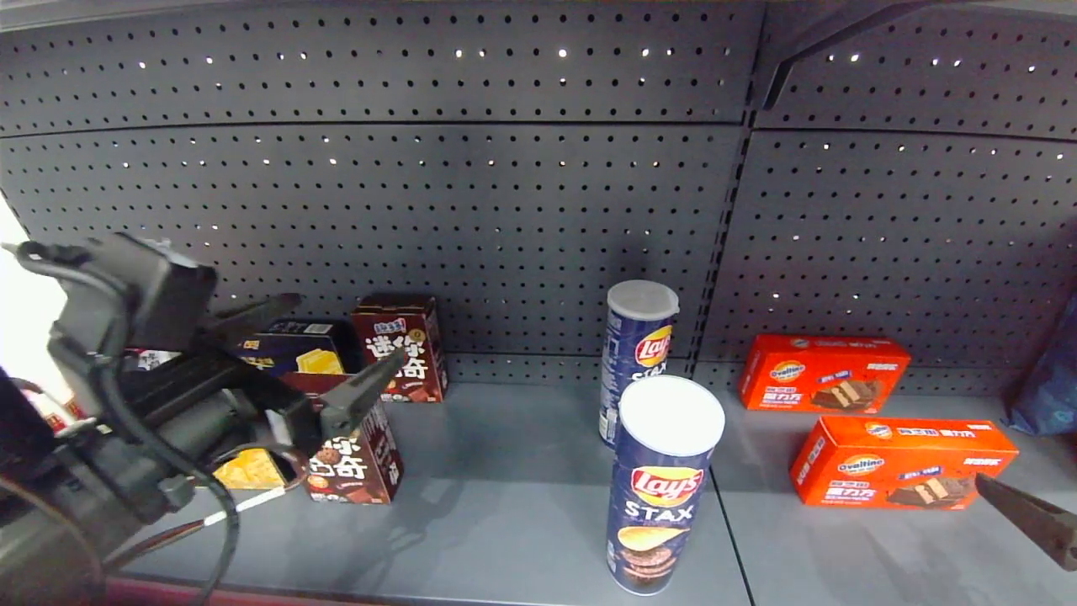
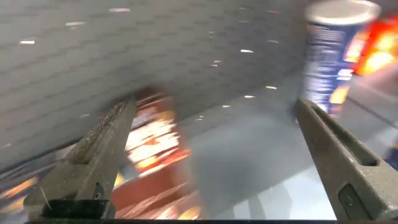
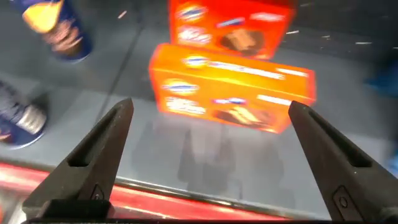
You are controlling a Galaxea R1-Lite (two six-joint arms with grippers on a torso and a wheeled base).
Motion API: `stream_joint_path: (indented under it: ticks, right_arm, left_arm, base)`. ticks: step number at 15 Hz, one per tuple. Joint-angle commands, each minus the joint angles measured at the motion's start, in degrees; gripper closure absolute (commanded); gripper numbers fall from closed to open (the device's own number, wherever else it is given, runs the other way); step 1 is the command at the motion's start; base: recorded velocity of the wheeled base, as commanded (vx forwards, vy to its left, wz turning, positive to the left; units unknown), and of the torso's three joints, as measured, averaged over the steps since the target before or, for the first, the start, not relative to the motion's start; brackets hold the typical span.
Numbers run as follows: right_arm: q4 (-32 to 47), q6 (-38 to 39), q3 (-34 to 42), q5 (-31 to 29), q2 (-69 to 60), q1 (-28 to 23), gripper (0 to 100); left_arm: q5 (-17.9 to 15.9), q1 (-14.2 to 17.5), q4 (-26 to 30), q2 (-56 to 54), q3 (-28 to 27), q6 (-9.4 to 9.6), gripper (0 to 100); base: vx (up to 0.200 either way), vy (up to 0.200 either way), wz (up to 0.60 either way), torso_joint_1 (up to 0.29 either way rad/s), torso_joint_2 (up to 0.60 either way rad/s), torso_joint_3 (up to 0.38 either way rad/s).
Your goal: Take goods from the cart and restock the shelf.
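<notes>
My left gripper [image 1: 328, 353] hangs open at the shelf's left end, just above and beside a brown cookie box [image 1: 358, 459] standing near the front. In the left wrist view, that gripper [image 2: 211, 162] holds nothing and the brown box [image 2: 155, 143] lies past one finger. A second brown cookie box [image 1: 400, 345] stands by the back wall. My right gripper [image 3: 211, 162] is open and empty in front of the nearer orange box [image 3: 230, 87]. One of its fingers [image 1: 1022, 513] shows at the lower right, close to that orange box [image 1: 900, 463].
Two blue chip cans, one behind [image 1: 637, 353] and one in front [image 1: 665, 484], stand mid-shelf. Another orange box [image 1: 820, 372] lies by the pegboard. Two dark blue boxes sit behind my left arm. A blue bag [image 1: 1052, 379] is at the right edge.
</notes>
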Motion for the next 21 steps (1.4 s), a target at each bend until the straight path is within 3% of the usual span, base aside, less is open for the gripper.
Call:
stream_joint_path:
  ticks: [1, 3, 5, 6, 7, 9, 11, 12, 13, 16, 21]
  right_arm:
    - [0.0, -0.2, 2.5, -0.5, -8.9, -5.8, 0]
    - [0.0, -0.1, 5.5, -2.6, -13.6, -8.2, 0]
    - [1.6, -0.2, 8.8, -5.4, -19.9, -9.9, 0]
    - [1.6, -0.2, 8.8, -5.4, -19.9, -9.9, 0]
    - [7.9, -0.2, 10.8, -4.4, -27.4, -11.5, 0]
    - [10.0, -0.5, 15.0, 1.1, -35.2, -8.8, 0]
    - [10.8, -1.6, 17.4, 3.3, -39.5, -8.7, 0]
    - [11.4, -2.4, 19.6, 6.6, -42.5, -9.0, 0]
    - [11.4, -2.5, 19.6, 6.7, -42.4, -9.0, 0]
    - [11.7, -2.0, 19.5, 8.5, -42.4, -9.0, 0]
    - [11.6, -2.5, 19.6, 8.7, -42.4, -9.0, 0]
  left_arm:
    - [-1.7, 9.6, 3.5, -18.5, 11.5, -0.25, 0]
    - [-1.0, 13.6, 9.3, -32.3, 20.1, -0.25, 0]
    - [0.8, 16.1, 21.9, -46.6, 21.9, -0.16, 0]
    - [0.8, 16.1, 21.9, -46.6, 21.9, -0.16, 0]
    - [1.0, 16.9, 42.7, -62.5, 19.5, -0.07, 0]
    - [1.2, 16.8, 54.8, -69.8, 18.0, -0.34, 0]
    - [0.7, 16.8, 52.7, -69.3, 18.1, -0.78, 0]
    - [-1.2, 16.8, 50.8, -69.3, 23.3, -0.60, 0]
    - [-1.4, 16.8, 48.4, -69.2, 23.6, -0.51, 0]
    - [-4.4, 16.8, 48.3, -69.2, 23.6, -4.03, 0]
    - [-5.7, 16.8, 48.3, -69.2, 23.6, -3.68, 0]
  base:
    - [0.000, 0.000, 0.00, 0.000, 0.00, 0.000]
    - [0.000, 0.000, 0.00, 0.000, 0.00, 0.000]
    - [0.000, 0.000, 0.00, 0.000, 0.00, 0.000]
    - [0.000, 0.000, 0.00, 0.000, 0.00, 0.000]
    - [0.000, 0.000, 0.00, 0.000, 0.00, 0.000]
    - [0.000, 0.000, 0.00, 0.000, 0.00, 0.000]
    - [0.000, 0.000, 0.00, 0.000, 0.00, 0.000]
    - [0.000, 0.000, 0.00, 0.000, 0.00, 0.000]
    - [0.000, 0.000, 0.00, 0.000, 0.00, 0.000]
    - [0.000, 0.000, 0.00, 0.000, 0.00, 0.000]
    - [-0.120, 0.000, 0.00, 0.007, 0.00, 0.002]
